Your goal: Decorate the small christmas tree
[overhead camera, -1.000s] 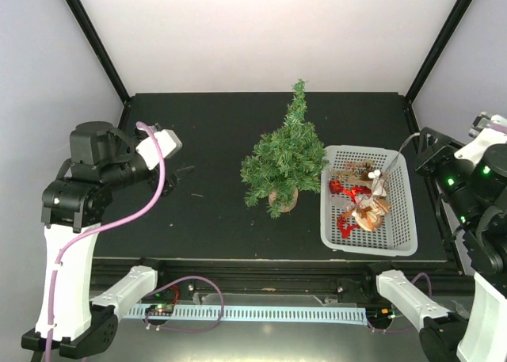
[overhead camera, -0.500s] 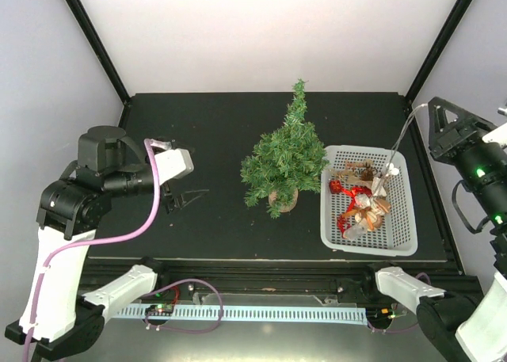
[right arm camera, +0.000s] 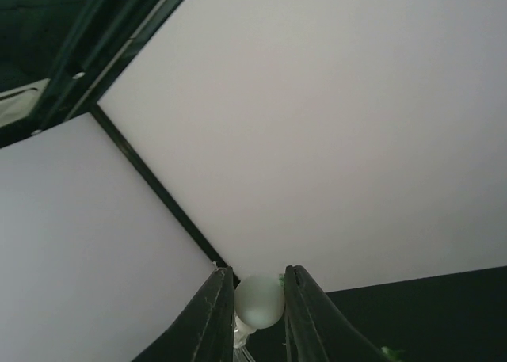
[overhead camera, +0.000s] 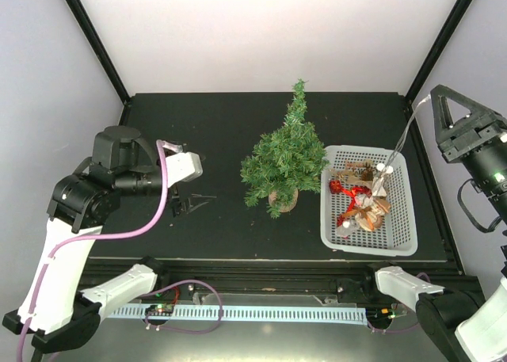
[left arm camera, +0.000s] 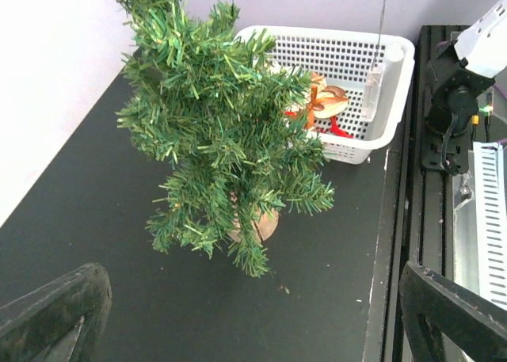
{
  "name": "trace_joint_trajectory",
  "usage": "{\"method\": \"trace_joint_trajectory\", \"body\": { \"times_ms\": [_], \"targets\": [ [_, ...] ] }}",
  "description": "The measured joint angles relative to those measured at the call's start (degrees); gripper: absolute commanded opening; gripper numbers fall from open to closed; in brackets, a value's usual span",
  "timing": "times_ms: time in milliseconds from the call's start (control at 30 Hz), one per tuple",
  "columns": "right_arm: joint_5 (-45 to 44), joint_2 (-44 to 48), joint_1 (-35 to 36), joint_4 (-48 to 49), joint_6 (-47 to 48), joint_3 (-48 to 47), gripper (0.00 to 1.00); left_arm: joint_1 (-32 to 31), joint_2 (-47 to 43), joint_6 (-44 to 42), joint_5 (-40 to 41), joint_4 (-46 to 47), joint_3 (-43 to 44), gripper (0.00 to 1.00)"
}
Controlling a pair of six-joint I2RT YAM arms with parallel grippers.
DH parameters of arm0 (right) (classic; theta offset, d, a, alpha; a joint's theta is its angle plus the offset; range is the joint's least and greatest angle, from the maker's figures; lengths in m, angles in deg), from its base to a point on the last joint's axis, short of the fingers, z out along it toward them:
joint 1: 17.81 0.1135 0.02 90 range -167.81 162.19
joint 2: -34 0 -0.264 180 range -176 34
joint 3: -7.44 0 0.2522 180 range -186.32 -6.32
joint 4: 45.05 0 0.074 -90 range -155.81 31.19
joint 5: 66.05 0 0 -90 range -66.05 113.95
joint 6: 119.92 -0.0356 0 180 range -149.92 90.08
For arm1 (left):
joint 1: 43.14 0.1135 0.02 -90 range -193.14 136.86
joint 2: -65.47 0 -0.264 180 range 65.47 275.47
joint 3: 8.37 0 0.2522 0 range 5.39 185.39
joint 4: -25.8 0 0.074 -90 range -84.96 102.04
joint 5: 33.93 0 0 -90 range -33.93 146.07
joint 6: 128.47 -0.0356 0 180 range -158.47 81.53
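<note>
Ahead of the left end effector [overhead camera: 190,204], small christmas tree [overhead camera: 287,160]

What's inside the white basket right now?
A tangled heap of red and tan ornaments, plus the lower end of a white bulb string running up to the right pincer. What's beneath the heap is covered.

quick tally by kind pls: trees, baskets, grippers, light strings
small christmas tree: 1
white basket: 1
grippers: 2, the left gripper and the right gripper
light string: 1, a bulb pinched in the right gripper
total: 5
ornaments in the basket: too tangled to count
</note>
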Motion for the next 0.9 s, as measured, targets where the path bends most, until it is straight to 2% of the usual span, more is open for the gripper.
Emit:
{"method": "trace_joint_trajectory", "body": {
  "times_ms": [300,600,700,900],
  "targets": [
    [7.26,0.02,0.0,6.6,-5.33,0.31,0.2,-0.57,0.02,1.29,-1.14,1.01,-1.46,0.99],
    [12.76,1.09,0.0,10.97,-9.27,5.53,0.19,-3.56,1.2,2.67,-1.42,2.86,-1.49,0.99],
    [12.11,4.04,0.0,11.04,-8.57,12.33,0.19,-4.22,1.79,3.04,-1.22,3.85,-2.23,0.99],
    [8.57,12.79,-0.02,9.44,-4.94,31.95,0.21,-4.48,1.31,3.26,0.09,5.03,-4.52,0.99]
  ]
}}
